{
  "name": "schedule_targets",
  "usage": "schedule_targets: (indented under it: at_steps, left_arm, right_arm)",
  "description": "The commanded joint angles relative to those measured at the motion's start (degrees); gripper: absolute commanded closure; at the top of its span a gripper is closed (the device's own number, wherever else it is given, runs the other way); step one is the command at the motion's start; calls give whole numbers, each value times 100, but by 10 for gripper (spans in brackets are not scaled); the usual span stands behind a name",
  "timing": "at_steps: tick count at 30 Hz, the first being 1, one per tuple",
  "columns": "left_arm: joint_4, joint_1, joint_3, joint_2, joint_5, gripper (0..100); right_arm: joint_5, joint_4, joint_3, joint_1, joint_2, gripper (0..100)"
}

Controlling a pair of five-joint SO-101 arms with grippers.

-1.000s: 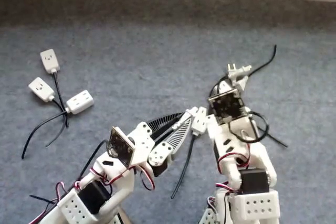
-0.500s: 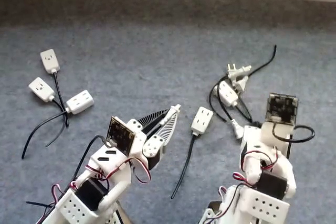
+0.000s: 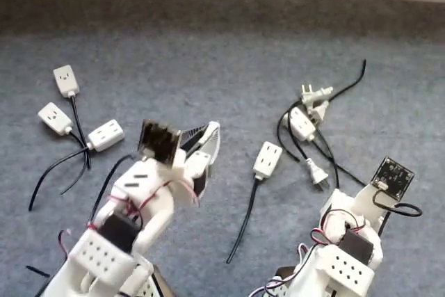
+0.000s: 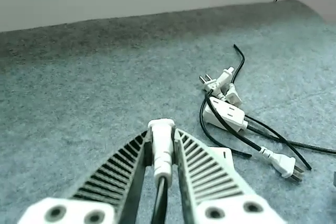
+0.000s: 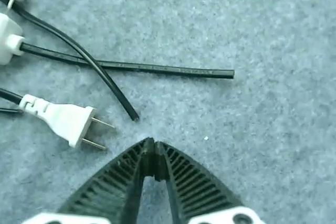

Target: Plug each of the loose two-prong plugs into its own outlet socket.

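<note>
Left wrist view: your left gripper (image 4: 161, 134) is clamped on a white plug (image 4: 160, 153). Its black cord runs down between the fingers, and its prongs are hidden.
High view: you get what the wrist camera half hides, a lone socket (image 3: 267, 158) lying flat near that gripper's tip but apart from it.
Right wrist view: your right gripper (image 5: 154, 162) is pinched together on nothing. A loose two-prong plug (image 5: 64, 121) lies just beside its tip without touching it.
</note>
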Motion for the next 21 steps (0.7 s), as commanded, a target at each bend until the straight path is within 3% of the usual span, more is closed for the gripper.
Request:
schedule_targets:
  at_steps: [1,8,12,21]
  left_arm:
    - [387,-48,-2079,2352,-404,993]
    - [3473,576,-6369,5332,-862,993]
    - [4624,734,-8391,6703,-800,993]
    - [6708,769,-11451,9455,756,993]
  right_arm:
    - [-26,-198,22,57,-57,992]
    - [-18,-215,-4,673,-57,992]
    - [-35,-356,-4,971,-57,992]
    - [-35,-453,22,1015,-57,992]
